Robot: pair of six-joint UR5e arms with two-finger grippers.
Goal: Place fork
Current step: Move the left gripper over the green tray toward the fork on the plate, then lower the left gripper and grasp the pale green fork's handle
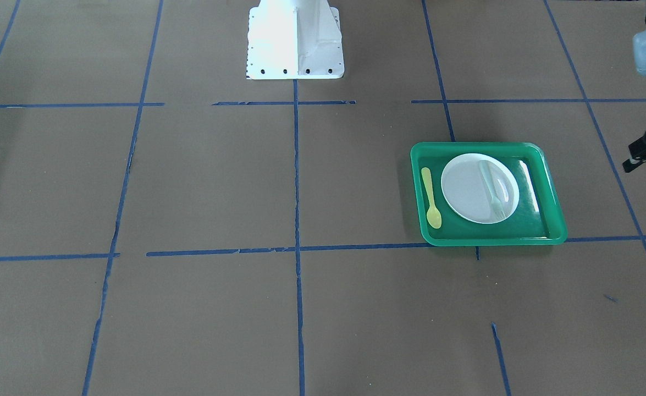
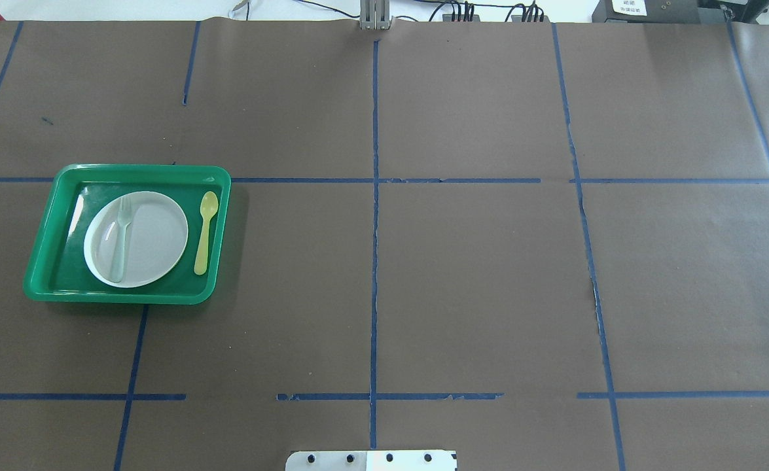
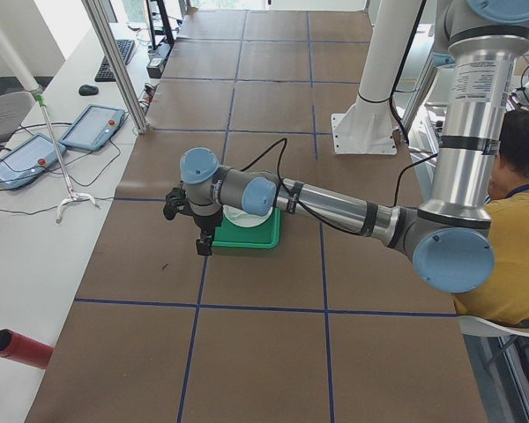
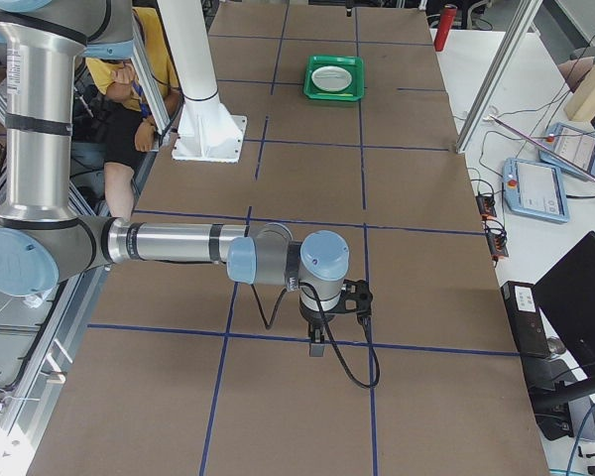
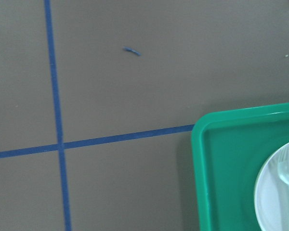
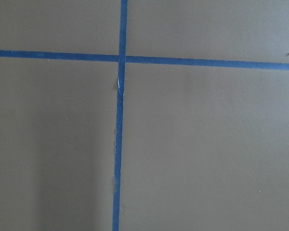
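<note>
Plainly, both tools are open. The left gripper (image 3: pixel 204 249) hangs fingers-down over the table (image 2: pixel 476 281), just off the left end of the tray (image 2: pixel 129 170) and apart from it. It shows only from the side and as a dark sliver at the edge of the front view, but it is wide open and has hold of nothing. The right gripper (image 4: pixel 317 345) hangs fingers-down over the table's right half, well apart from the tray and seen only from the side — it is wide open too. Its wrist camera shows only table and a crossing of tape (image 6: pixel 119 144). The fork (image 2: pixel 121 239) lies flat on the plate (image 2: pixel 158 242), on the plate's left part, handle toward the robot and tines away from it, touched by neither gripper. The plate sits in the middle of the tray, a green one on the table's left half. The spoon (image 2: pixel 205 232) lies on the tray floor just right of the plate, parallel to the fork, bowl away from the robot. The left wrist camera catches one tray corner, a slice of plate and the fork's tines at its edge.
</note>
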